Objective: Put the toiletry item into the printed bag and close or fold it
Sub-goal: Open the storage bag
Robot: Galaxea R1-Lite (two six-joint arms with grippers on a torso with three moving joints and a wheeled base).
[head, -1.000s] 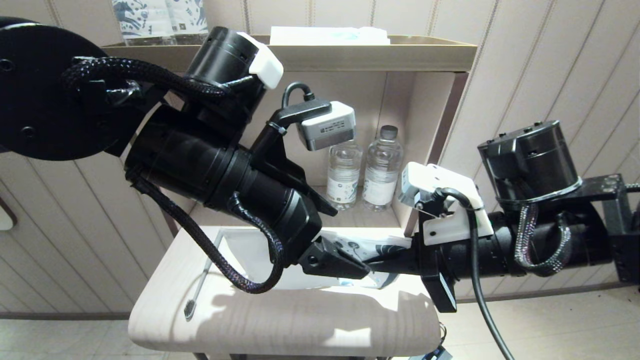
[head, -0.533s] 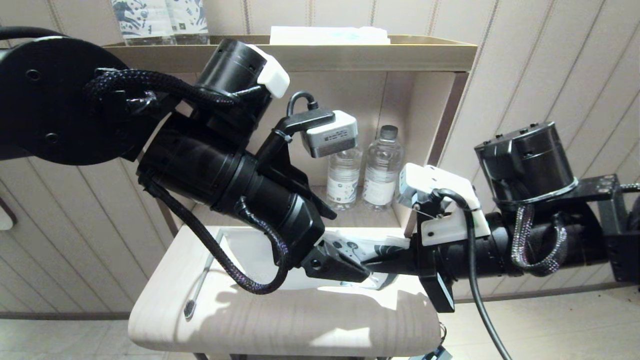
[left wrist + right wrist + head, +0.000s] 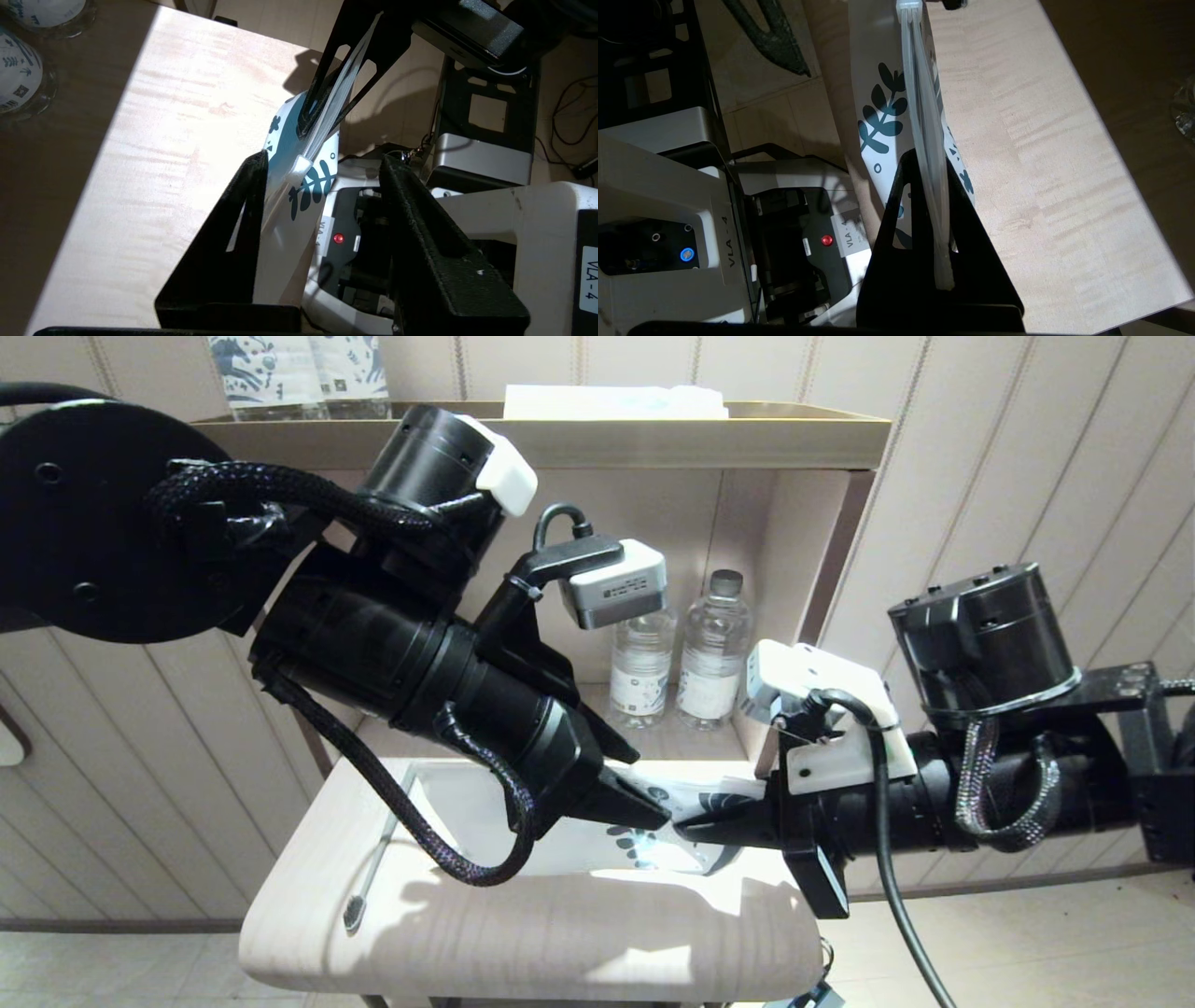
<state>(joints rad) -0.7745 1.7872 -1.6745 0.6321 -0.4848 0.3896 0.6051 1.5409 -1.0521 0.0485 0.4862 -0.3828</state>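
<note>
Crinkly leaf-printed bag (image 3: 674, 810), toothbrush (image 3: 375, 859) apart

Toothbrush (image 3: 378, 859): lies on the bench (image 3: 523, 933), at my left.
Printed bag (image 3: 686, 803): mid-bench, between my left end effector (image 3: 653, 817) and right end effector (image 3: 695, 828).
Bottles (image 3: 677, 653): behind, on the shelf (image 3: 672, 742).

black arms (image 3: 411, 644), braided cables (image 3: 467, 859); white brackets (image 3: 840, 747) — grey wrist camera (image 3: 616, 583)

Leaf-printed white bag (image 3: 686, 803) upright on edge above the table; slim grey toothbrush (image 3: 373, 868) flat, well apart
</note>
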